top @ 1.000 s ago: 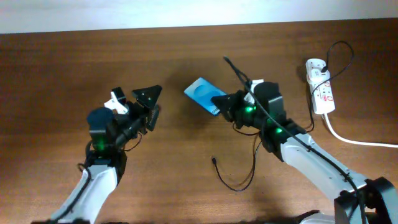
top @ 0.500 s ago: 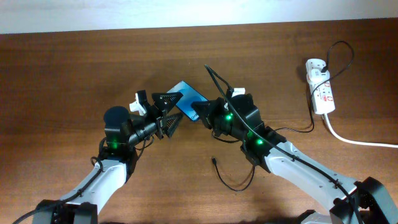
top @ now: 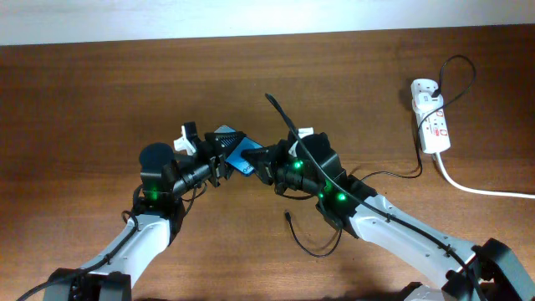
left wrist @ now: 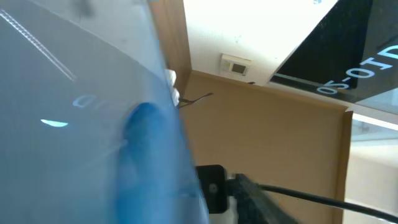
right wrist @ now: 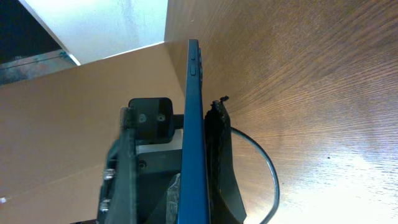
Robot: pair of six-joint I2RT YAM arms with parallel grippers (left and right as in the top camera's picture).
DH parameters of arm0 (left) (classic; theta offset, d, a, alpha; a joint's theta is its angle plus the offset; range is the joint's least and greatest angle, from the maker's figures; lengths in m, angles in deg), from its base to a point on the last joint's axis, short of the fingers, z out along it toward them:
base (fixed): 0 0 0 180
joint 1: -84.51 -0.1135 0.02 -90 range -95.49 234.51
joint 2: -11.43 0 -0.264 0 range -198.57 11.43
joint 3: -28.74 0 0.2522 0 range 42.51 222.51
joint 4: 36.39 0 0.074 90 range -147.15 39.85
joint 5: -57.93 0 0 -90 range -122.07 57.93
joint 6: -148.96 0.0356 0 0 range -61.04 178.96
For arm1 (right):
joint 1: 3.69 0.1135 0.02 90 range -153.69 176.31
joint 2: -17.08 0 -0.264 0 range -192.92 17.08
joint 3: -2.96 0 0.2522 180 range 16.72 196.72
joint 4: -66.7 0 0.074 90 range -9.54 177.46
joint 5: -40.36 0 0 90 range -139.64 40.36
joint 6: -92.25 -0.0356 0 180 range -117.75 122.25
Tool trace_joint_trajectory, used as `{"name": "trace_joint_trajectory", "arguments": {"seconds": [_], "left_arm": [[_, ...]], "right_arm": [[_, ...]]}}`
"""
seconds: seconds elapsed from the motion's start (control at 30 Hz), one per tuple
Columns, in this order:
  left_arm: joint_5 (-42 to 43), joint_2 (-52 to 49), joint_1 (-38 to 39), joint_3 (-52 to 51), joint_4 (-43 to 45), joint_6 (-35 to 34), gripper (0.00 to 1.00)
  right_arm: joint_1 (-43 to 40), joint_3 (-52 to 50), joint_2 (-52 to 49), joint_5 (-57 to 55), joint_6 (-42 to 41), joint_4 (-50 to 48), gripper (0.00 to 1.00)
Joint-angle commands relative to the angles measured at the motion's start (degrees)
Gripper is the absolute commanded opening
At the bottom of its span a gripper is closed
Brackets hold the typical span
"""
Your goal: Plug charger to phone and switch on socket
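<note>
The phone [top: 242, 154], blue screen up, hangs above the table between the two arms. My right gripper [top: 266, 158] is shut on its right end; in the right wrist view the phone [right wrist: 192, 124] stands edge-on between the fingers of that gripper [right wrist: 196, 134]. My left gripper [top: 224, 153] straddles the phone's left end, jaws apart. The blue screen [left wrist: 87, 118] fills the left of the left wrist view, with a gap to the one finger [left wrist: 348, 56] that shows. The charger [top: 321, 245], a thin black cable, lies looped on the table with its tip [top: 287, 215] free. The socket [top: 430, 117] lies at the far right.
A thick white cord [top: 481, 189] runs from the socket off the right edge. The charger's cable [right wrist: 272, 180] curves on the wood just below the right gripper. A stiff black robot cable [top: 281, 110] sticks up behind the right wrist.
The right gripper has carried the phone left towards the left arm. The left gripper moved right to meet it and its jaws have narrowed around the phone's left end.
</note>
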Motion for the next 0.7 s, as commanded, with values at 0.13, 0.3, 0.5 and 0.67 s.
{"name": "trace_joint_trajectory", "arguments": {"seconds": [0.13, 0.3, 0.5, 0.67], "left_arm": [[-0.2, -0.13, 0.11, 0.22, 0.2, -2.67, 0.23], [0.48, -0.13, 0.11, 0.2, 0.2, -7.3, 0.02], [0.74, -0.13, 0.13, 0.2, 0.0, -6.78, 0.0], [-0.42, -0.13, 0.07, 0.2, -6.4, -5.01, 0.0]], "right_arm": [[0.37, 0.87, 0.81, 0.09, -0.24, -0.59, 0.04], [0.37, 0.87, 0.81, 0.11, -0.09, 2.47, 0.04], [0.35, 0.87, 0.81, -0.13, 8.5, 4.59, 0.07], [0.31, 0.87, 0.81, -4.63, 15.45, 9.55, 0.26]]}}
